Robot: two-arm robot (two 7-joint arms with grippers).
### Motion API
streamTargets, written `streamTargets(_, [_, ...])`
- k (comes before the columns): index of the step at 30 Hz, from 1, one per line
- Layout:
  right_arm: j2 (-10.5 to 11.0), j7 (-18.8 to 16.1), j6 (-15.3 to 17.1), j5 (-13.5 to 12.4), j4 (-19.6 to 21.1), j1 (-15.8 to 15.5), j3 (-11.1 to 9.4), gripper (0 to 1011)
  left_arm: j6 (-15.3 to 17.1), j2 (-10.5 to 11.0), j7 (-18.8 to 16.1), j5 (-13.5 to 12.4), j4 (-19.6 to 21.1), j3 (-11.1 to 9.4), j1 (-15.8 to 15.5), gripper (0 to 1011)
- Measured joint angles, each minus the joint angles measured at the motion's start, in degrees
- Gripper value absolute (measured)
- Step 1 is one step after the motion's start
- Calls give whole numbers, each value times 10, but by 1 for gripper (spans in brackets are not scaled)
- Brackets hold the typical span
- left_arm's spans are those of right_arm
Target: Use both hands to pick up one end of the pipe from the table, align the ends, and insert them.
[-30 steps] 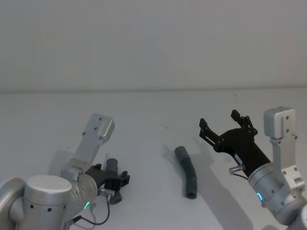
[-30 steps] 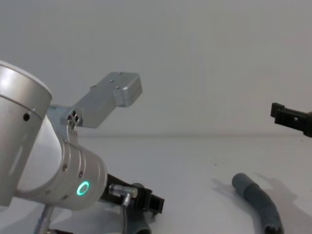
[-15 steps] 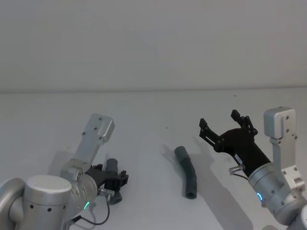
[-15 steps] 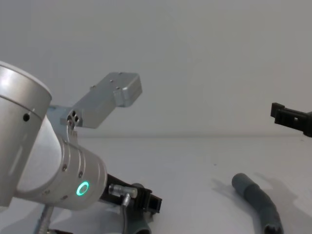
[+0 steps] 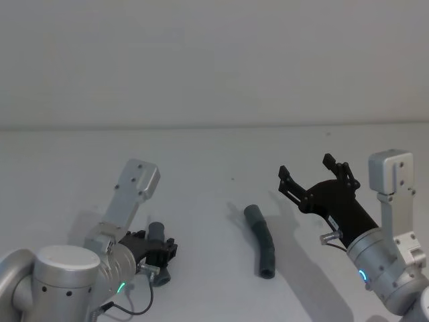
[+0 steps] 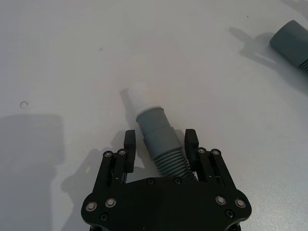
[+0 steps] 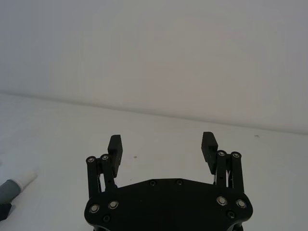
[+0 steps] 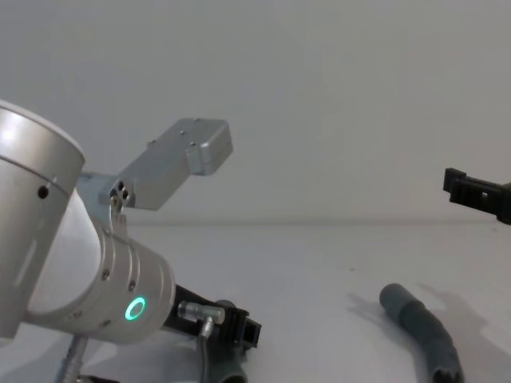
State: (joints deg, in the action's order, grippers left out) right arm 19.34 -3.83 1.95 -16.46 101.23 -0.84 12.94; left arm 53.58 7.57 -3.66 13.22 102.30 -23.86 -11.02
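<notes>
Plug-tipped pipe (image 6: 153, 122) lies btwn left gripper (image 6: 159, 138) jaws, ribs not yet clamped.

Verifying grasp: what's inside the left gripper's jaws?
Pipe piece with white plug tip, lying between the left gripper's jaws, gap on one side. Its rear end is covered by the gripper body.

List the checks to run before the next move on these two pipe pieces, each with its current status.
1. Left gripper straddles the plug-tipped piece at its ribs: ok.
2. Left grip closed: not ok; a gap shows beside one finger.
3. White plug tip clear ahead of the gripper: ok.
4. Right gripper open and empty: ok.
5. Plain piece lying free on the table: ok.
6. Ends aligned: not ok; the pieces lie apart.
</notes>
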Motion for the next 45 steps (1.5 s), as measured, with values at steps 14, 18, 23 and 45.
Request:
streamTargets(14, [0,0,0,0,0,0,0,1002,0,0,0,0,0,0,0,486])
streamTargets(18, [0,0,0,0,0,0,0,1002,0,0,0,0,0,0,0,463])
streamTargets(23, [0,0,0,0,0,0,0,1002,0,0,0,0,0,0,0,430])
streamTargets(45, [0,0,0,0,0,0,0,1002,0,0,0,0,0,0,0,339])
